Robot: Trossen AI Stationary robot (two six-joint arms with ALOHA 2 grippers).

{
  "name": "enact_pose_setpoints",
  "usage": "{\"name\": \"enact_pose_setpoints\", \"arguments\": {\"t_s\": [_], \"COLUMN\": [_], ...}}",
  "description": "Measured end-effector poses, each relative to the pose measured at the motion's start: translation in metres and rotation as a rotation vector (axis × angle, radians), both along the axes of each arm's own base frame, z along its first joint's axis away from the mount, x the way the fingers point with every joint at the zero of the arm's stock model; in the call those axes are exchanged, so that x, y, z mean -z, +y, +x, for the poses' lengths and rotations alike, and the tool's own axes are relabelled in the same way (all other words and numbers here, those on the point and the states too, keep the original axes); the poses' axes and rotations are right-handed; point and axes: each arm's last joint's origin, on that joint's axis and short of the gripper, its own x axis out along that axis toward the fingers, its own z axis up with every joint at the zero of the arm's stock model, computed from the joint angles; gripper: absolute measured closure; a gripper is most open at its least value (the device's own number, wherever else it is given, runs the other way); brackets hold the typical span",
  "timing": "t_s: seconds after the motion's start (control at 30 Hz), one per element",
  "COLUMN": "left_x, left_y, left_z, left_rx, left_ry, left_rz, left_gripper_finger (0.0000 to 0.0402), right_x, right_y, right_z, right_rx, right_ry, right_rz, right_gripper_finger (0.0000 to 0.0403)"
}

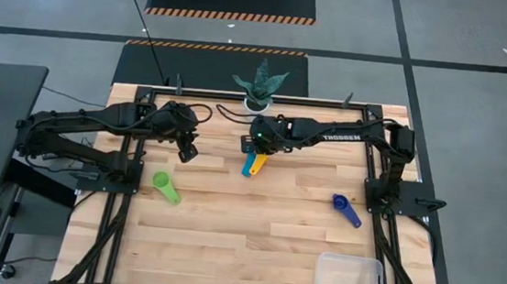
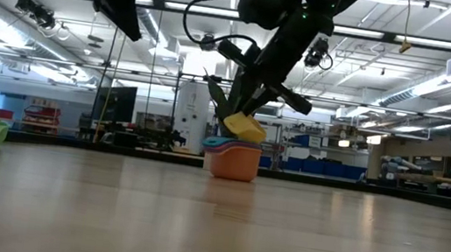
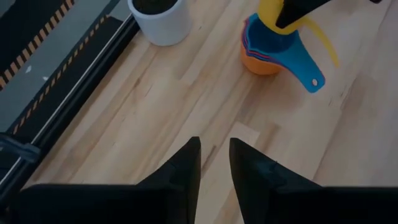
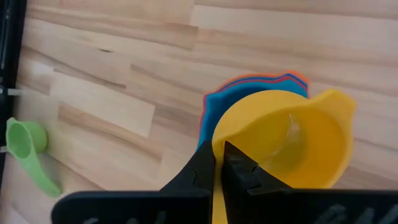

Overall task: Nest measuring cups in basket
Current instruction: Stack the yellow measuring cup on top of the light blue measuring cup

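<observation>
- Yellow measuring cup (image 4: 292, 146): you see it pinched by its rim in the right gripper (image 4: 219, 165), whose fingers are closed onto the wall; the cup hangs tilted just above the stack of nested cups (image 2: 232, 158), apparently not yet seated.
- Stack of nested cups: an orange cup at the bottom with blue-toned ones inside it, standing on the wooden table (image 1: 255, 225) toward the far edge, near the white plant pot (image 3: 158, 18).
- Left gripper (image 3: 214, 162): empty, its fingers only a narrow gap apart, held above the table off to the left of the stack.
- Green measuring cup (image 1: 167, 188) and navy measuring cup (image 1: 346, 210): each lies loose on the table, well apart from the stack, one on either side.
- Clear plastic basket (image 1: 348, 279): it sits at the near right corner, close to the navy cup, with no cup visible in it.
- Step in hand, as a judgement: nesting the yellow cup into the stack. Your next move calls for levelling the cup over the stack's centre, lowering it until it seats, then releasing the rim; the loose cups and the transfer to the basket remain.
</observation>
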Motion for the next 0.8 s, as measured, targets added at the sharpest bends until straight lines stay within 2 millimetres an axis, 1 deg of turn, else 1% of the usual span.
{"name": "enact_pose_setpoints", "arguments": {"t_s": [0.1, 0.2, 0.47, 0.57, 0.8], "left_x": [0.000, 0.000, 0.001, 0.001, 0.000], "left_y": [0.000, 0.000, 0.000, 0.000, 0.000], "left_z": [0.000, 0.000, -0.001, -0.001, -0.001], "left_rx": [0.011, 0.012, 0.014, 0.020, 0.033], "left_ry": [0.007, 0.008, 0.016, 0.019, 0.026], "left_rz": [0.007, 0.007, 0.007, 0.011, 0.020], "left_gripper_finger": [0.0311, 0.0311, 0.0311, 0.0311, 0.0311], "right_x": [0.001, 0.006, 0.036, 0.041, 0.042], "right_y": [0.000, -0.001, -0.004, -0.007, -0.018], "right_z": [0.000, 0.001, 0.012, 0.014, 0.017], "right_rx": [-0.007, -0.018, -0.104, -0.152, -0.221], "right_ry": [0.005, 0.017, 0.038, 0.029, -0.038], "right_rz": [0.015, 0.041, 0.220, 0.241, 0.219], "right_gripper_finger": [0.0391, 0.0391, 0.0365, 0.0357, 0.0340]}}
